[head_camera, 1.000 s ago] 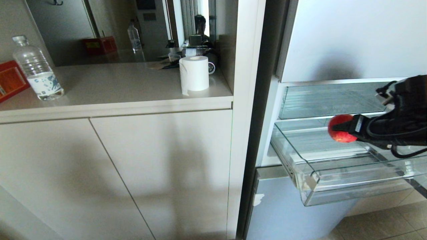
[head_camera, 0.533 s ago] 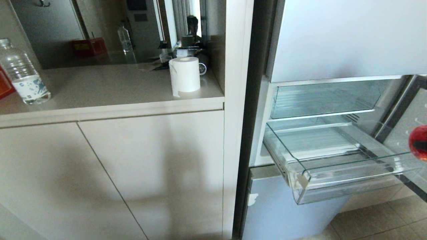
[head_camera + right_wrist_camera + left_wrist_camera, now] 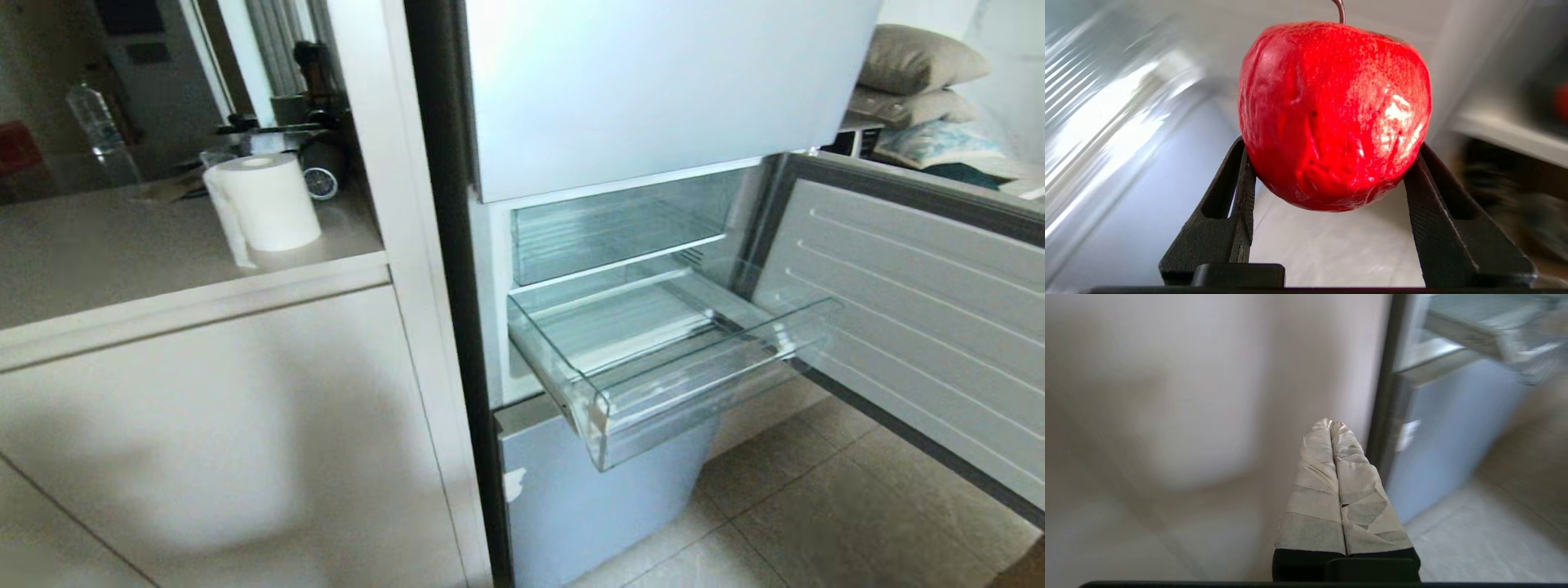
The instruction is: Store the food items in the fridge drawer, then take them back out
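The glossy red apple (image 3: pixel 1334 116), round with a thin dark stem and a dimpled, slightly wrinkled skin, fills the upper centre of the right wrist view. It sits between the two black textured fingers (image 3: pixel 1439 212) of the right end effector (image 3: pixel 1331 163), which is part-open and clamped on its lower sides. In the head view the clear plastic ribbed fridge drawer (image 3: pixel 653 384) stands pulled out at centre right, nothing in it. The left end effector (image 3: pixel 1333 428), tape-wrapped, is closed and holds nothing.
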